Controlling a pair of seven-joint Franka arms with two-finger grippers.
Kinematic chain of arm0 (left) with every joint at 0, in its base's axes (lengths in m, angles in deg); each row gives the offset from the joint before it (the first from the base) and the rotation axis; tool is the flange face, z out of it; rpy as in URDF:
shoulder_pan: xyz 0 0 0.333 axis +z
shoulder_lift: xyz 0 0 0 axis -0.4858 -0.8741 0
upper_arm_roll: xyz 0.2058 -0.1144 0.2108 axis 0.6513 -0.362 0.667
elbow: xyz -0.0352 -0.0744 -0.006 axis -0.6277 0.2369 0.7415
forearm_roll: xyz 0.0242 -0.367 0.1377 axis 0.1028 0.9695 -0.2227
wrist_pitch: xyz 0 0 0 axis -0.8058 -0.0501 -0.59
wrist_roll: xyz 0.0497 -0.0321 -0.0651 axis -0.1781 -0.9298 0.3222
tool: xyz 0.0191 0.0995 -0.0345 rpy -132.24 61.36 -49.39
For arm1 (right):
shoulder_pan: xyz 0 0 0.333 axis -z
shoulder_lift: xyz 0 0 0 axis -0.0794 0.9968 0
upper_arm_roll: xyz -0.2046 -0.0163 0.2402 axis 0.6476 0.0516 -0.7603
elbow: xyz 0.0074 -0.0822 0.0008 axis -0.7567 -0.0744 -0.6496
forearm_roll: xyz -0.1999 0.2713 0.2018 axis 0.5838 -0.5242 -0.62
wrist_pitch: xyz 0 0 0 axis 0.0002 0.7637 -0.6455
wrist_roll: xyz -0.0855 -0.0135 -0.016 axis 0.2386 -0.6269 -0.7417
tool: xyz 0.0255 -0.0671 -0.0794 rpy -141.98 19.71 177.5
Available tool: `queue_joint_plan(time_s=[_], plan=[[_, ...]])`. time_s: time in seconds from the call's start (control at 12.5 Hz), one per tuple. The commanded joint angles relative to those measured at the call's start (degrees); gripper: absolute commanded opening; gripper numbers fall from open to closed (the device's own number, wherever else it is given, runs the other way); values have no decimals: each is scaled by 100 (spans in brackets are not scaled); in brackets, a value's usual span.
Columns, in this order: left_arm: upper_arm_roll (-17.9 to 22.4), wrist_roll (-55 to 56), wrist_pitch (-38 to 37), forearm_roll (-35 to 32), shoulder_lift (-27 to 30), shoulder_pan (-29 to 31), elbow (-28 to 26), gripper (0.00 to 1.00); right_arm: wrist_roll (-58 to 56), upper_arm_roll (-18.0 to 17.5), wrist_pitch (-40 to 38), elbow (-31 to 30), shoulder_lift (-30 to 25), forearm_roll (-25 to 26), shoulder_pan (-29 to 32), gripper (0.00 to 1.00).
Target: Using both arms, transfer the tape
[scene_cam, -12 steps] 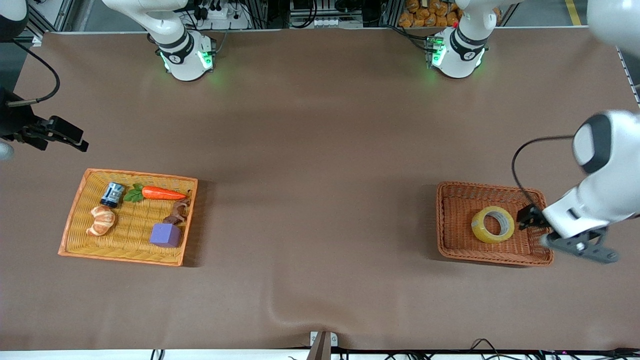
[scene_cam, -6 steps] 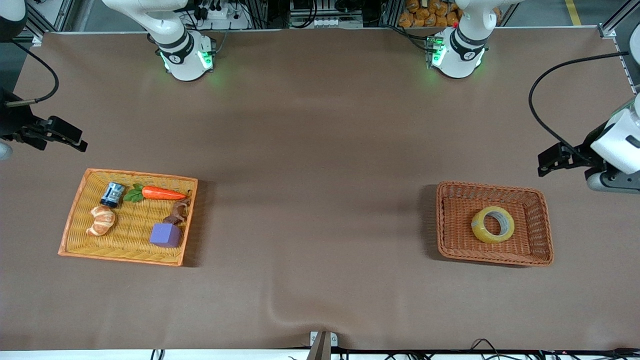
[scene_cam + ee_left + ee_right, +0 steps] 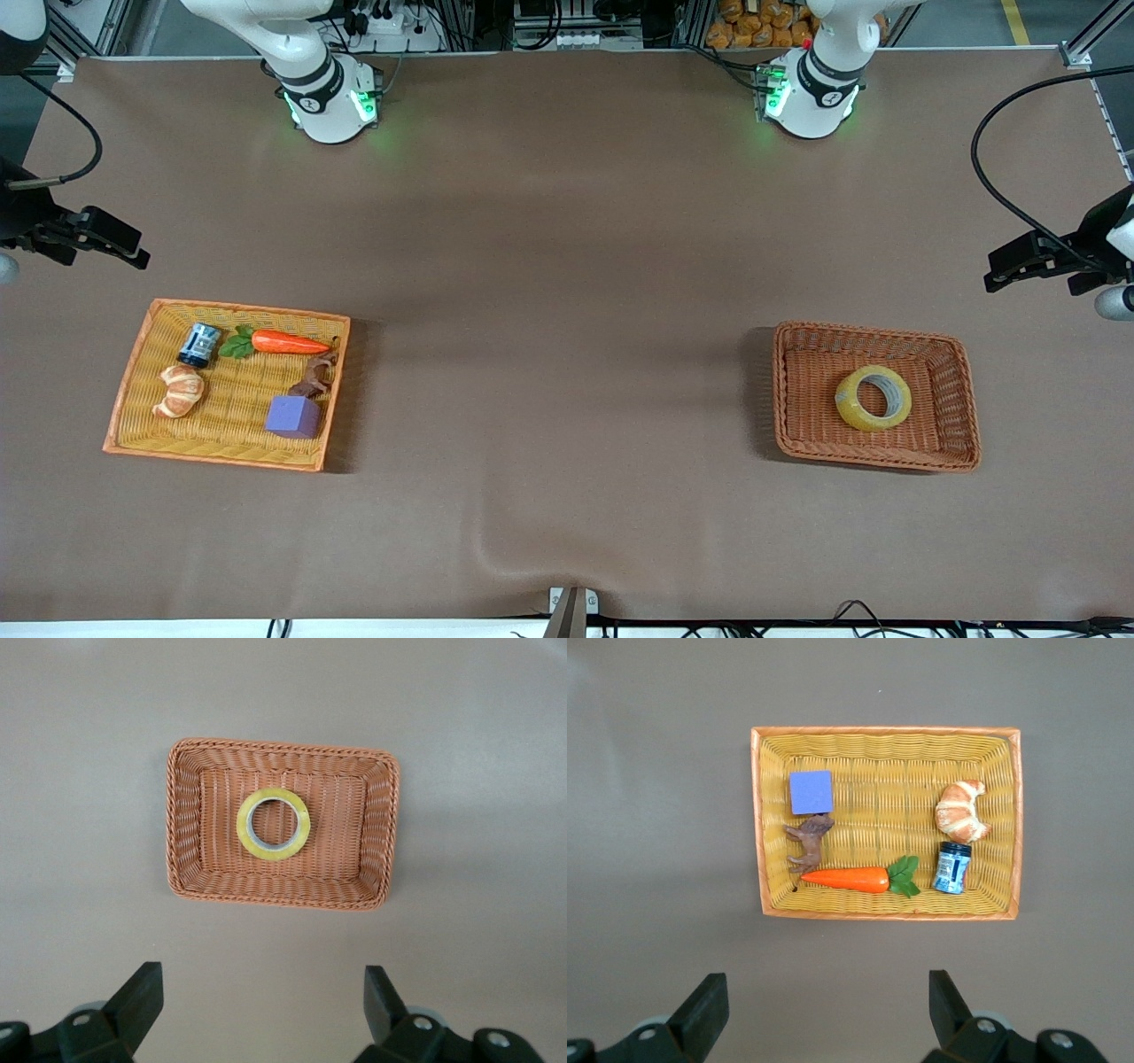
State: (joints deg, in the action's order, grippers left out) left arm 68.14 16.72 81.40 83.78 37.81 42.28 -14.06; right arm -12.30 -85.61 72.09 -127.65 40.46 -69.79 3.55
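Both grippers are spread and empty. The left gripper (image 3: 257, 1010) hangs over bare table beside the brown basket (image 3: 966, 416); the right gripper (image 3: 819, 1010) waits. To finish well, the tape (image 3: 873, 398) should lie flat inside that basket, untouched.

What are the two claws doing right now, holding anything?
Left gripper: jaws open, empty, above the brown basket with the tape.
Right gripper: jaws open, empty, above the yellow basket.

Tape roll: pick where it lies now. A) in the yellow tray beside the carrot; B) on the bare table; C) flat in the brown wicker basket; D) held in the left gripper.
C: the tape roll lies flat inside the brown wicker basket, with no gripper touching it.
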Motion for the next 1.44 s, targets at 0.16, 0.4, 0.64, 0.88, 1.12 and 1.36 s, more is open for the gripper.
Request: queue_joint_plan(time_s=[0.16,0.4,0.64,0.88,1.12,1.36], plan=[[-115,114,-128,79,261,-12,21,100,36,28,-136,-37,-74,130,21,100],[-142,96,-391,87,280,-3,12,100,27,28,-216,-19,-74,270,21,100],[-134,27,-418,70,297,23,21,100,27,28,-242,-28,-65,270,13,100],[-151,61,-436,105,368,32,3,100,19,28,-242,-19,-65,270,13,100],[-116,-18,-471,166,568,15,-189,100,19,28,-242,-28,-65,270,13,100],[120,-18,-86,175,1140,-178,-1085,100,19,19,-251,-28,-22,270,-14,100]])
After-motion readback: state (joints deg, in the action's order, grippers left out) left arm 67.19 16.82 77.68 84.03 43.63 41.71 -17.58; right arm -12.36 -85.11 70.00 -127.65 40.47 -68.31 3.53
